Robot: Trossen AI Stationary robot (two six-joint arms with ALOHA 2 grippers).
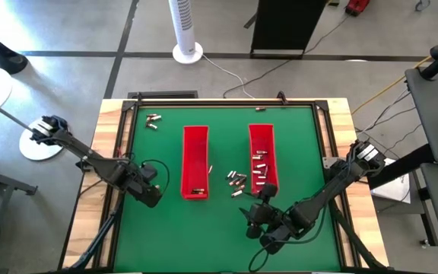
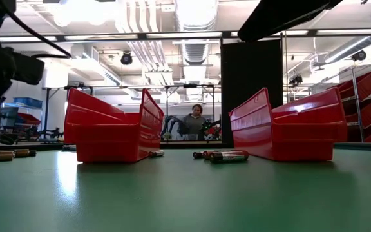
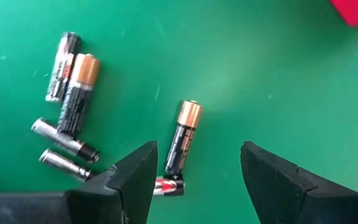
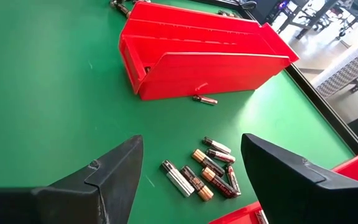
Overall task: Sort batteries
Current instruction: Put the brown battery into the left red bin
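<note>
Two long red trays stand side by side on the green mat, the left tray (image 1: 195,162) and the right tray (image 1: 262,156). Batteries lie in a loose group (image 1: 236,181) between the trays, with more at the far left (image 1: 153,120) and some in the right tray. My left gripper (image 3: 197,180) hangs open, pointing down over a black-and-copper battery (image 3: 182,138); beside it lie several other batteries (image 3: 67,93). It stands left of the left tray (image 1: 154,199). My right gripper (image 4: 191,180) is open, above and short of the group between the trays (image 4: 204,171).
A single battery (image 4: 204,99) lies against the left tray's side (image 4: 197,53). A small red-and-black battery (image 3: 166,186) lies beside my left gripper's finger. The mat has a black frame (image 1: 226,102) around it. In the low view a person (image 2: 194,122) shows in the room behind.
</note>
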